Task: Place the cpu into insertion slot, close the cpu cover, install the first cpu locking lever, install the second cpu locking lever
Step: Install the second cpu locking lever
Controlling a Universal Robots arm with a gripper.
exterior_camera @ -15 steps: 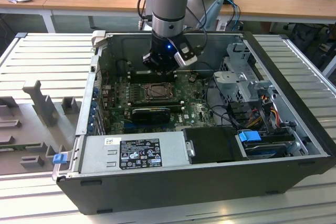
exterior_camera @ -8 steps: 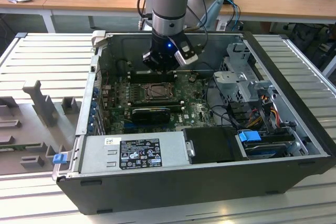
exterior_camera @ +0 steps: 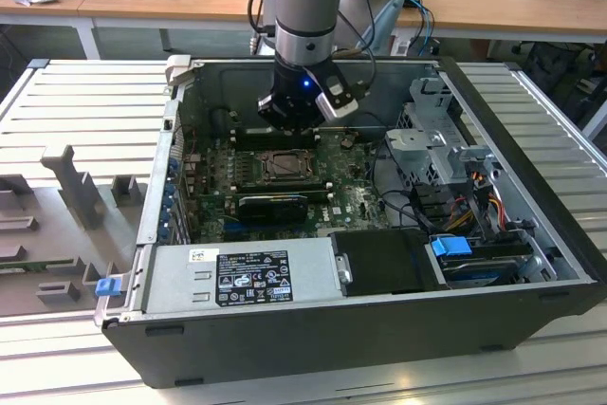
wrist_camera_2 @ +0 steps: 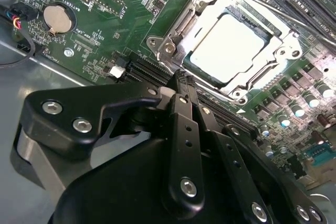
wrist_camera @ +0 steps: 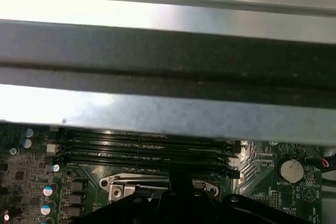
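Observation:
The cpu (wrist_camera_2: 231, 45), pale silver and square, lies flat in the insertion slot (exterior_camera: 285, 166) on the green motherboard. The cpu cover (wrist_camera_2: 181, 30) is down around it as a metal frame, and the chip shows through its window. A thin lever rod (wrist_camera_2: 262, 2) runs along one side of the socket. My gripper (wrist_camera_2: 180, 76) hangs just above the board beside the socket's edge, with its black fingers (wrist_camera_2: 181, 129) pressed together and nothing between them. In the exterior view the gripper (exterior_camera: 290, 128) sits over the far side of the socket. The first wrist view has the gripper (wrist_camera: 178, 188) in front of the socket's edge.
The open computer case (exterior_camera: 531, 187) walls in the board on all sides. Black memory slots (wrist_camera: 147, 150) run along the socket's far side, and a long black card (exterior_camera: 275, 204) lies on its near side. A coin battery (wrist_camera_2: 58, 18), drive cage (exterior_camera: 436, 139) and power supply (exterior_camera: 247, 272) are close by.

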